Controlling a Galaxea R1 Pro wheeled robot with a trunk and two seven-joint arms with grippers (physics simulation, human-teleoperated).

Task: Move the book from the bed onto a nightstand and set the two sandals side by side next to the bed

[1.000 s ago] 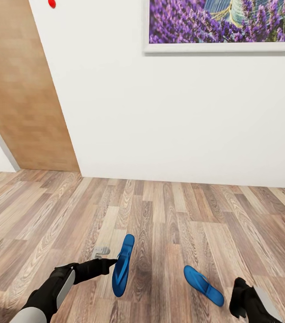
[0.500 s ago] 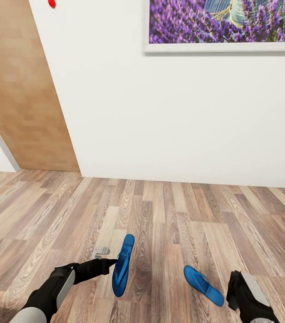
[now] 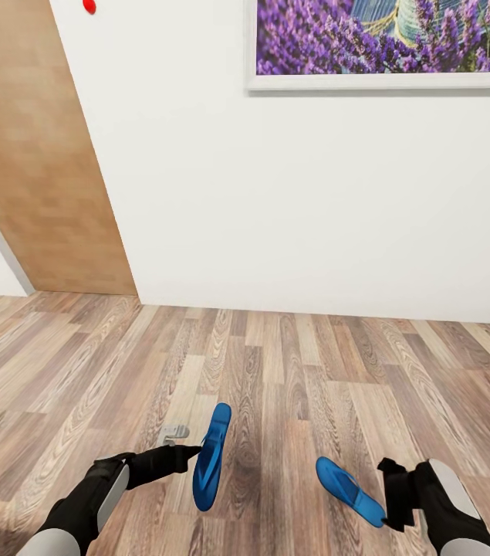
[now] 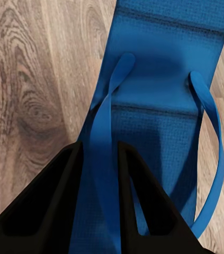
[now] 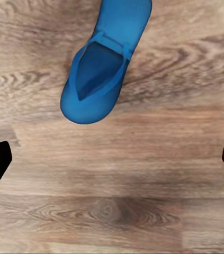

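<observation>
- Your floor [image 3: 291,363] by the white wall [image 3: 275,193] shows no bed; book and placement remain, by my judgement.
- Left gripper [image 3: 190,449] is clamped on one sandal [image 3: 211,455] by its strap, lifted.
- Right gripper [image 3: 393,494], spread wide, has moved in beside the other sandal [image 3: 349,490], lying flat.

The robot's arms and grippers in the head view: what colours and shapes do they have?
Both arms are mostly black, each with a rounded pale grey shell panel on the forearm. The left gripper has slim, tapering black fingers. The right gripper looks blockier and is also black. No cables or markings can be made out.
</observation>
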